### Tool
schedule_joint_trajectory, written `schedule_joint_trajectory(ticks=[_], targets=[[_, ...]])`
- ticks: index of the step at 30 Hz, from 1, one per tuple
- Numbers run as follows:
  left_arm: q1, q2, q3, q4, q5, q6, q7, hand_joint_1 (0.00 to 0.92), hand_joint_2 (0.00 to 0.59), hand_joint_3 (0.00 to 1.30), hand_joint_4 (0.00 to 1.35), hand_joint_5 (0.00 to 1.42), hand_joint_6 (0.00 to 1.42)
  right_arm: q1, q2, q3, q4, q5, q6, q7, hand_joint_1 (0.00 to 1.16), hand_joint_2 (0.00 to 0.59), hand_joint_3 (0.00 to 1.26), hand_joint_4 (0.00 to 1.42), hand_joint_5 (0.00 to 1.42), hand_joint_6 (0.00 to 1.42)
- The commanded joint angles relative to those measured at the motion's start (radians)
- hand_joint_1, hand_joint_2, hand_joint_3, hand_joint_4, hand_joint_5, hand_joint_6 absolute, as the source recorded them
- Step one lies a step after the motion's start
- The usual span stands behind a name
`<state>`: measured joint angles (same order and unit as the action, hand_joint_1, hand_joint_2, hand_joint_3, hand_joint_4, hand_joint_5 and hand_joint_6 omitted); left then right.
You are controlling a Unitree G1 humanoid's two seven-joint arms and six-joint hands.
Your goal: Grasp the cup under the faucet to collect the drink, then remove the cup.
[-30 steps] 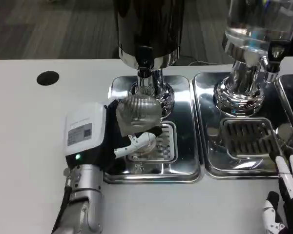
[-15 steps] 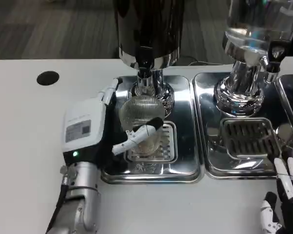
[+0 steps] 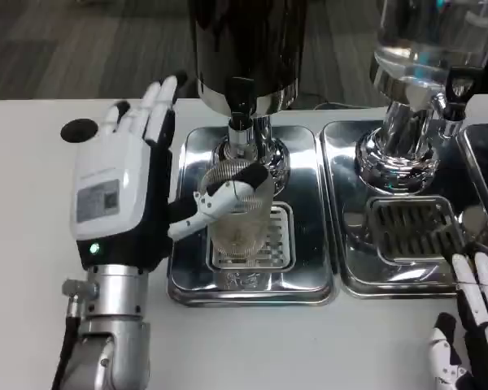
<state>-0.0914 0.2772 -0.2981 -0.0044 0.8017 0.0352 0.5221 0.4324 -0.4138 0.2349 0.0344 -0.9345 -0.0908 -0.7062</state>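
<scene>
Since the earlier frames we record that the left hand (image 3: 122, 195) has risen and opened: its fingers (image 3: 150, 110), previously wrapped round the cup (image 3: 240, 215), now point up and away toward the far edge of the tabletop (image 3: 32, 244), and only the thumb (image 3: 207, 207) reaches across the cup's near side. We note the cup standing upright on the slotted grate (image 3: 268, 244) of the left drip tray (image 3: 252, 288), directly below the black faucet (image 3: 240, 101) of the dark dispenser (image 3: 248, 49). It is a clear ribbed cup; we cannot tell whether it contains liquid. The thumb appears to touch the cup wall, but with the fingers spread clear the hand does not enclose the cup. Beside this station, to the right, we observe a second chrome tray (image 3: 390, 280) with its own grate, beneath a clear-bodied dispenser (image 3: 427, 41) on a chrome base, with a small black tap (image 3: 458, 89). The right hand (image 3: 472, 337) lies at the lower right corner, fingers extended and slightly apart, holding nothing, near the front edge of the second tray. A dark round hole (image 3: 80, 130) marks the tabletop behind the left hand.
</scene>
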Motion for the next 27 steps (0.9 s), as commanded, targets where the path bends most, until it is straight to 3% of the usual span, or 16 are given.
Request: schedule_joint_trajectory(ticks=[1,6,15,20,27], targets=[[0.000,0.029,-0.004,-0.097,0.061,0.000,-0.068,0.000,0.040,0.14,0.04,0.21,0.12,-0.001,-0.048,0.003,-0.034,-0.051,0.015,0.042,0.00,0.559,0.05,0.00,0.00,0.00],[-0.044,0.030,-0.013,-0.142,0.110,0.033,-0.165,0.000,0.055,0.21,0.12,0.26,0.15,0.007,-0.051,0.002,-0.043,-0.055,0.016,0.048,0.00,0.561,0.05,0.00,0.00,0.00],[-0.103,-0.039,-0.064,-0.110,0.173,0.076,-0.228,0.000,0.069,0.27,0.18,0.31,0.19,0.023,-0.034,-0.006,-0.023,-0.027,0.004,0.024,0.00,0.572,0.06,0.00,0.00,0.00],[-0.054,-0.049,-0.084,-0.126,0.192,0.071,-0.199,0.000,0.081,0.42,0.38,0.43,0.25,0.036,-0.035,-0.016,-0.020,-0.007,-0.009,0.010,0.00,0.572,0.06,0.00,0.00,0.00],[-0.002,-0.041,-0.082,-0.166,0.190,0.059,-0.191,0.000,0.090,0.55,0.50,0.56,0.31,0.039,-0.032,-0.021,-0.033,-0.001,-0.017,0.013,0.00,0.580,0.06,0.00,0.00,0.00]])
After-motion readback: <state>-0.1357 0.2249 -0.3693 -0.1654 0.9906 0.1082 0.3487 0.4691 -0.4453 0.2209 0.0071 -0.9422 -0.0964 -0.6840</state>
